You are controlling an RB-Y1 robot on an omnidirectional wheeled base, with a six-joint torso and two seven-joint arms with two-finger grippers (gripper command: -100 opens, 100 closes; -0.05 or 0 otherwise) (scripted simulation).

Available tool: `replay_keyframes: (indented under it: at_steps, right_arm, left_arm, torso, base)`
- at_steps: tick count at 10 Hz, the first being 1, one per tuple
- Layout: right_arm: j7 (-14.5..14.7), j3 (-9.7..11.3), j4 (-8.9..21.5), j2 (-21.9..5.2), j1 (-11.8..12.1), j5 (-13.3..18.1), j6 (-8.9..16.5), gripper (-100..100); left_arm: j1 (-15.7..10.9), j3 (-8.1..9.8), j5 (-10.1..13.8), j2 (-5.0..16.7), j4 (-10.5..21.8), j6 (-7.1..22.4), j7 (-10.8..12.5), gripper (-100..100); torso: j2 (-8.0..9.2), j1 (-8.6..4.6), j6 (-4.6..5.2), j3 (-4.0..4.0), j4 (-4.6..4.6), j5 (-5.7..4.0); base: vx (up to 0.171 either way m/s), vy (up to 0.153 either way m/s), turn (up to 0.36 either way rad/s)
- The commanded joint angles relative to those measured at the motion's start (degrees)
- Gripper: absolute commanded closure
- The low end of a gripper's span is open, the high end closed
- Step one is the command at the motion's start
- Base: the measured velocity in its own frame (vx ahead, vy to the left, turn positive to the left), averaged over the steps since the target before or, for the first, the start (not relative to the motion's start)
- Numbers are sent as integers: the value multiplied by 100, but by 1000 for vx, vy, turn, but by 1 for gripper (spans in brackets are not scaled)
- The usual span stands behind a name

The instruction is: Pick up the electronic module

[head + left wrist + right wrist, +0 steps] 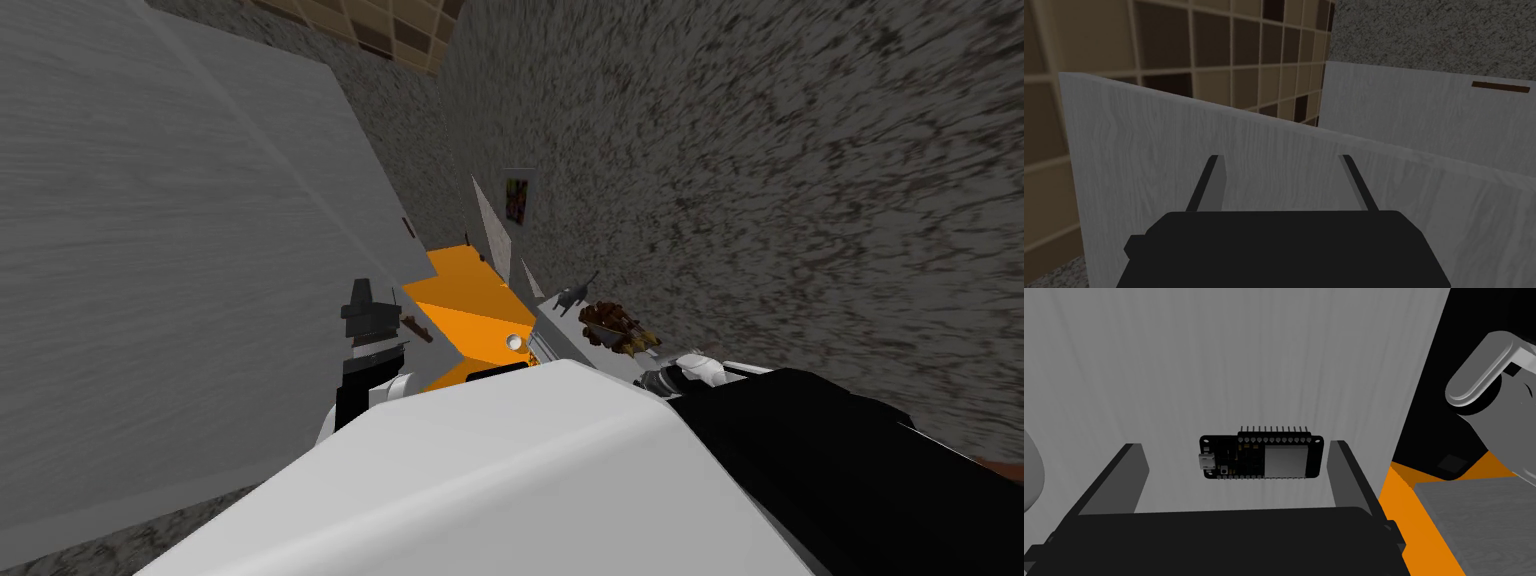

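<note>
While my left gripper (pixel 1281 160) hangs wide before a pale panel (pixel 1149 150), my right gripper (pixel 1236 447), also wide, flanks the electronic module (pixel 1263 457).

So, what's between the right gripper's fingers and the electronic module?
Only bare grey surface, by the right wrist view. The electronic module lies between the right gripper's open fingers, with a narrow gap at one, wider at the other.

Pale wood-grain panels (pixel 150 250), speckled grey floor (pixel 800 150)
</note>
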Motion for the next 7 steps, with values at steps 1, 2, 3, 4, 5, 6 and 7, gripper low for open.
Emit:
replay_keyframes:
  at_steps: [1,2,3,4,5,6,7]
  right_arm:
    - [-181,-18,173,78,-147,137,-80,-100]
    - [-376,-45,370,185,-346,339,-173,-100]
    - [-406,-45,370,185,-346,339,-173,-100]
    - [-590,-72,567,292,-545,540,-266,-100]
    - [-632,-72,567,292,-545,540,-266,-100]
    - [-857,-99,764,400,-744,742,-359,-100]
    - [-732,-85,637,336,-632,640,-295,-100]
  left_arm:
    - [0,0,0,0,0,0,0,0]
    - [1,1,0,0,0,0,0,0]
    - [1,0,0,0,0,0,0,0]
    - [2,1,0,0,0,0,0,0]
    - [1,1,0,0,0,0,0,0]
    - [2,1,0,0,0,0,0,0]
    - [1,1,0,0,0,0,0,0]
  torso:
    - [0,0,0,0,0,0]
    - [-12,-3,5,-5,-1,1]
    - [-17,-4,-1,-9,-3,0]
    - [-25,-6,7,-13,-5,0]
    - [-21,-9,2,-11,-4,-1]
    - [-26,-10,7,-13,-5,-1]
    - [-23,-8,2,-13,-5,-1]
  base:
    - [-149,14,119]
    - [-141,11,210]
    - [-112,11,90]
    - [-138,5,144]
    - [-116,3,93]
    - [-130,11,156]
    - [-66,4,43]
